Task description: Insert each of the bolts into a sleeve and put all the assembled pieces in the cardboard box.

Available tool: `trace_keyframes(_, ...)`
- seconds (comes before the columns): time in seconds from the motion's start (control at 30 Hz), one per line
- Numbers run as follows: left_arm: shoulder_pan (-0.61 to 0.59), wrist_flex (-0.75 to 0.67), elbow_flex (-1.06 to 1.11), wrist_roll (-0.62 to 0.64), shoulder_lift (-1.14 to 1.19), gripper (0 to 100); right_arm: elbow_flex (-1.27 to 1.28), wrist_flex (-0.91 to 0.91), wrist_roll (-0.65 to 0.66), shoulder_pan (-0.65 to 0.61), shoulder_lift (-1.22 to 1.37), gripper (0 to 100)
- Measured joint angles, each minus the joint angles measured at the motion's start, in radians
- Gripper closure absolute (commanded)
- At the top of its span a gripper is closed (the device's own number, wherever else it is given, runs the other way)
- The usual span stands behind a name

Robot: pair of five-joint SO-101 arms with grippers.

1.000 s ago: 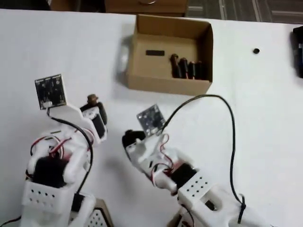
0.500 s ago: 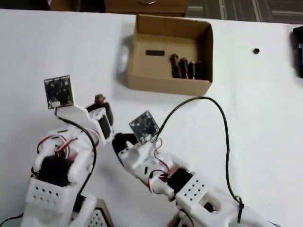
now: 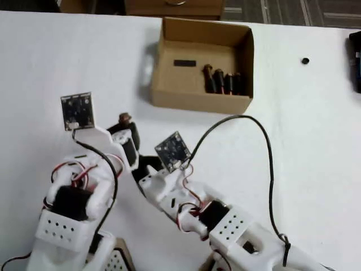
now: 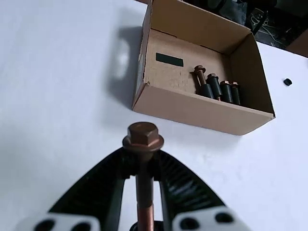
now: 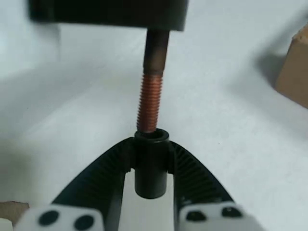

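Toward 9 o'clock of the table [image 3: 316, 141] in the high view: the left gripper [image 4: 139, 166], clenched on a copper bolt [image 4: 143, 139]. Grasped by the smooth shank just under the hex head, with the head poking out beyond the fingertips and the shank running back between both jaws along their midline.

Just beside it, at 5 o'clock: the right gripper [image 5: 150, 161], closed tight around a black sleeve [image 5: 151, 168]. Pinched between the jaw tips, axis along the gripper's midline, open mouth sticking out past them. Straight ahead of that mouth and in line with it: the bolt's threaded end, tip right at the rim. Cannot tell whether already inside.

At 1 o'clock of both grippers, well apart: the cardboard box [image 3: 194, 97], open on top. Inside, toward its 4 o'clock corner: 4 assembled pieces [image 3: 224, 82] side by side, plus a dark label [image 3: 184, 63] on the floor near 10 o'clock.

Out at 2 o'clock on the table: 1 small black part [image 3: 305, 60], alone. Looped over the table from the right arm: a black cable [image 3: 269, 152].
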Motion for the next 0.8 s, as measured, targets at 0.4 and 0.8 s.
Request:
trace_keyframes(0.4,0.002,-0.058,0.072,0.002,0.000,98,0.000,0.000,0.000,0.000,0.000,97.9)
trace_keyframes(0.8,0.003,-0.044,0.106,0.003,-0.002,98,0.000,-0.003,0.000,-0.002,0.000,97.9)
